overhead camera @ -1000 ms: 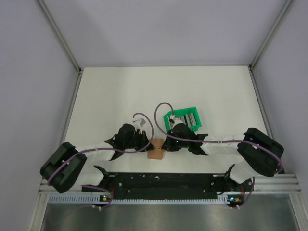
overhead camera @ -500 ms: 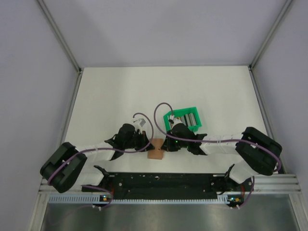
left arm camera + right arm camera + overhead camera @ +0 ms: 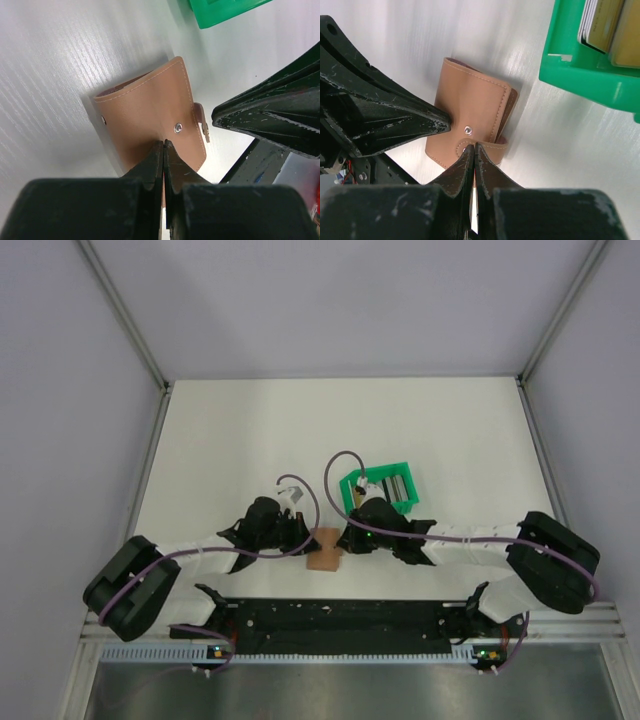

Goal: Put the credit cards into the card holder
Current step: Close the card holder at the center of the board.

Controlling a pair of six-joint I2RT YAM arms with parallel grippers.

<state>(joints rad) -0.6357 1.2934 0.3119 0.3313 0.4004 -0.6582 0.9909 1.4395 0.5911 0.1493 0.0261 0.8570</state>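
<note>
The tan card holder (image 3: 324, 550) lies folded shut on the table between my two grippers. In the left wrist view it (image 3: 145, 115) shows a snap stud and a small strap (image 3: 202, 122) on its right side. My left gripper (image 3: 164, 142) is shut, its tips resting on the holder's face. My right gripper (image 3: 474, 146) is shut, its tips at the strap (image 3: 492, 145) by the snap; nothing shows between the jaws. The credit cards (image 3: 602, 25), gold and grey ones showing, stand on edge in the green tray (image 3: 580, 75).
The green tray (image 3: 381, 488) stands just behind my right gripper (image 3: 345, 540), close to the holder. My left gripper (image 3: 306, 540) faces the right one across the holder. A black rail (image 3: 340, 618) runs along the near table edge.
The right arm's elbow has shifted to the right and lower. Both grippers stay at the card holder, which has not visibly moved.
</note>
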